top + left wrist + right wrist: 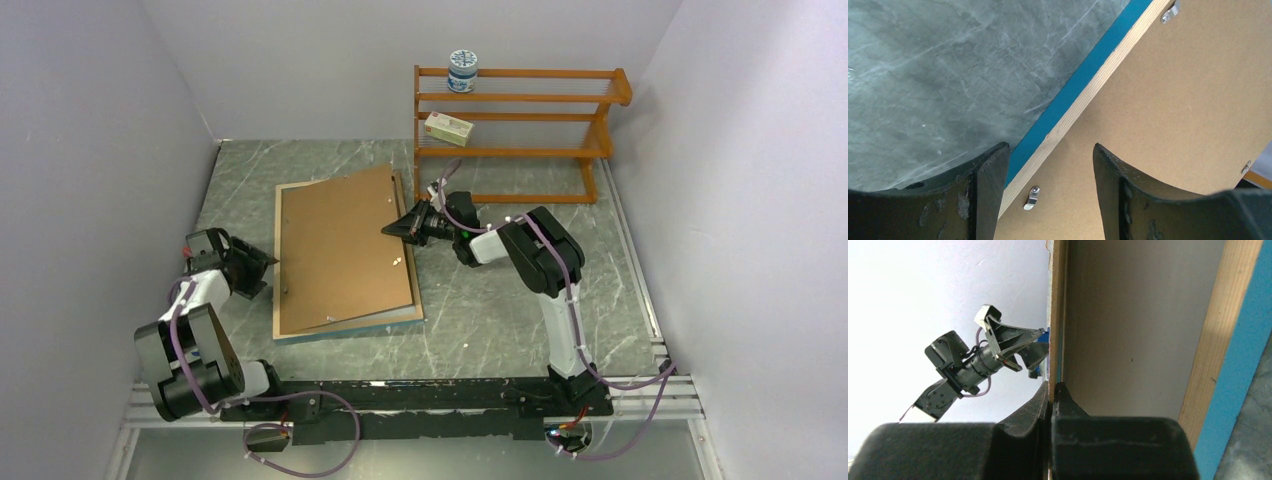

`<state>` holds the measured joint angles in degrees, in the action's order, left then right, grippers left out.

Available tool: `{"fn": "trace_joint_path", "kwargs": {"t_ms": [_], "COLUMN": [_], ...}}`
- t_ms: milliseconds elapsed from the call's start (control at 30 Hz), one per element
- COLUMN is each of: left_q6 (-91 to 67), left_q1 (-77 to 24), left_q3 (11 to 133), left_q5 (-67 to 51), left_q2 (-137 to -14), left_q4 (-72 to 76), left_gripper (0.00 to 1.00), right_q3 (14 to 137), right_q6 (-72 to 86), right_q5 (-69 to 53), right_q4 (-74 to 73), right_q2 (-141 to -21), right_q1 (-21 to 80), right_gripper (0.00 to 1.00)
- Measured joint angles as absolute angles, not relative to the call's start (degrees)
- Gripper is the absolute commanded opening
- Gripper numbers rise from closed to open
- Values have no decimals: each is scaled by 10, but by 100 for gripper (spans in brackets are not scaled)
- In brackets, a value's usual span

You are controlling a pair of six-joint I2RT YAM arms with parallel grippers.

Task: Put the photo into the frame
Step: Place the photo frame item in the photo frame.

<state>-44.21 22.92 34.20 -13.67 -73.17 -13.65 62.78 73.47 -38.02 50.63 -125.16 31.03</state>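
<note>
Frame (350,326): lies face down on the table (500,320), at about 9 o'clock from the table's middle. Its blue edge and pale wood rim show along the 6 o'clock side.
Backing board (340,250): brown, on top of the frame and turned slightly askew. Its 3 o'clock edge is raised and its 9 o'clock edge lies near the rim.
Photo: not to be made out in any view, so whether it lies under the board cannot be told.
Right claw (395,228): pinched tight on the board's thin 3 o'clock edge, holding that side up.
Left claw (268,265): fingers apart and holding nothing. It is poised over the frame's 9 o'clock rim, one finger above the table and the other above the board.
Clip (1030,198): small metal tab on the board, just inside the rim by the left claw.
Rack (520,100): orange-brown shelf at 1 o'clock, close beside the frame, carrying a tin (462,70) and a box (448,128).
Step in hand: by judgement, the back of the frame is being worked, with the board tilted on its 9 o'clock edge.
Next move: likely needs the left claw to steady the rim while the board is guided square inside it, once the photo's place is confirmed.
</note>
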Motion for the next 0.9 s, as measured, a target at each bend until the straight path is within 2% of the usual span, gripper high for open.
{"fn": "trace_joint_path", "kwargs": {"t_ms": [333,900], "left_q6": [-442,-436], "left_q1": [229,232], "left_q3": [342,344], "left_q5": [-182,-214], "left_q2": [-778,-787], "left_q4": [-127,-113], "left_gripper": [68,78], "right_q3": [633,648], "right_q6": [725,729], "right_q5": [-382,-389], "right_q4": [507,555], "right_q2": [-1259,-1293], "right_q1": [307,300], "right_gripper": [0,0]}}
